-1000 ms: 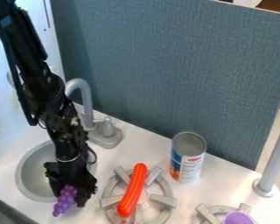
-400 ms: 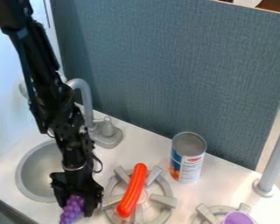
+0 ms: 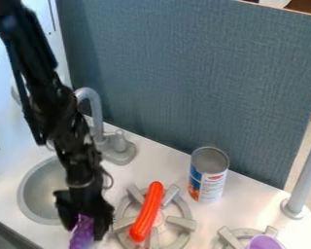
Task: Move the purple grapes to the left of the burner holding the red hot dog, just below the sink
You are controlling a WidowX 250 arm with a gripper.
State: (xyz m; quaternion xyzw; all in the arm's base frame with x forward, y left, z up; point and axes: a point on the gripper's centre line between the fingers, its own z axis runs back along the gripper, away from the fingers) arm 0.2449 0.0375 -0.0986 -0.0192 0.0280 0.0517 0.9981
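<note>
Purple grapes (image 3: 82,234) hanging in my grip.
My claw (image 3: 87,224) is clasping them near the counter's (image 3: 241,206) front edge, between sink (image 3: 20,194) and burner (image 3: 181,222); a red sausage (image 3: 147,212) is lying on the burner.

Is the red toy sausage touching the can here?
Apart. The camera view shows part of the burner and white counter between the red sausage and the can.

The robot arm (image 3: 57,107) is showing black nearly all over. A small blue patch (image 3: 9,21) is peeking out near the top. Chunky, bumpy parts are making up its long, skinny shape, and little pale spots are dotting the lower part. A thin dark cable (image 3: 111,181) is curling out beside the black gripper (image 3: 87,230).
</note>
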